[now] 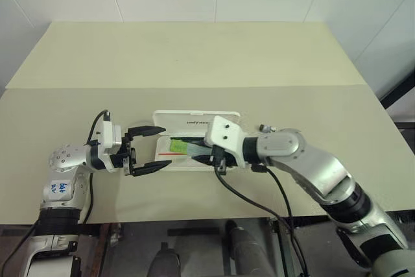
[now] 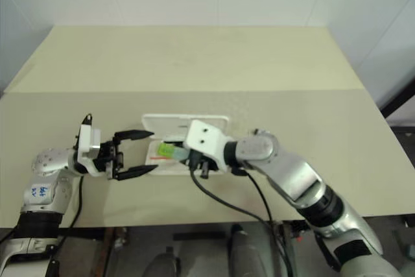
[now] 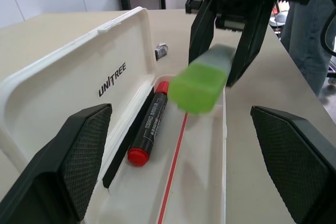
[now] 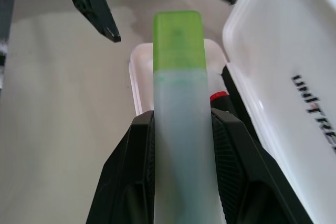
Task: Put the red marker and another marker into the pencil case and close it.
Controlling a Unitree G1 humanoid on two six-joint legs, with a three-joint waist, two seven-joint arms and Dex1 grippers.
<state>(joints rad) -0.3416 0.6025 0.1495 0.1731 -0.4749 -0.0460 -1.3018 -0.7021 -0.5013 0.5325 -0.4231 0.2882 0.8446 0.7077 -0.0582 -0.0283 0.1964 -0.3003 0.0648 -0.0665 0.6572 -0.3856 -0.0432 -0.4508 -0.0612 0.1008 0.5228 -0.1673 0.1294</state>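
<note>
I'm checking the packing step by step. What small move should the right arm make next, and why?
Probably lower the green-capped marker into the tray of the open pencil case and release. The right gripper holds it just above the tray, the red marker already lies inside, and the left gripper waits open.

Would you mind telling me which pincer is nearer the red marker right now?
Right. The right pincer holds the green marker just above the red marker lying in the open case. The left pincer stands open at the case's end.
</note>
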